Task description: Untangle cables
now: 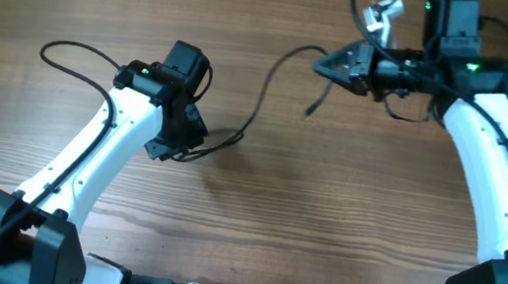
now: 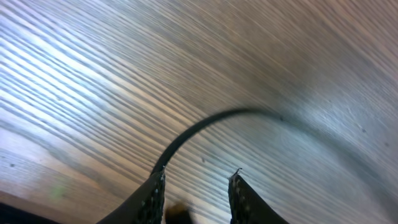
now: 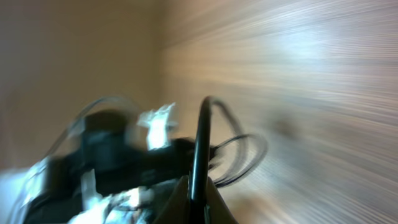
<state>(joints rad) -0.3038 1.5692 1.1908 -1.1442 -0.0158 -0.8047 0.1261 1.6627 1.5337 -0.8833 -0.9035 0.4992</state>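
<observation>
We see one cable (image 1: pixel 263 92) strung across the table (image 1: pixel 322 221) between the two hands, its long axis running on a slant from low near the left hand (image 1: pixel 199 144) up and away to the right hand (image 1: pixel 329 68). The right hand has its fingers closed on the far end of that cable; in the blurred wrist view the cord stands straight up out of the pinch, with a few loops behind it that we cannot sort out. A short loose end hangs just below that hand. The left hand is partly open, its fingers (image 2: pixel 151 196) apart with a dark piece with a brownish tip between them. The cable arcs in to touch the tip of one finger and is not clamped. We judge the left hand the nearer to the free stretch, which leads off ahead and to the right of it. The coming move turns on bringing that strand between the fingers, across the cord's line.
</observation>
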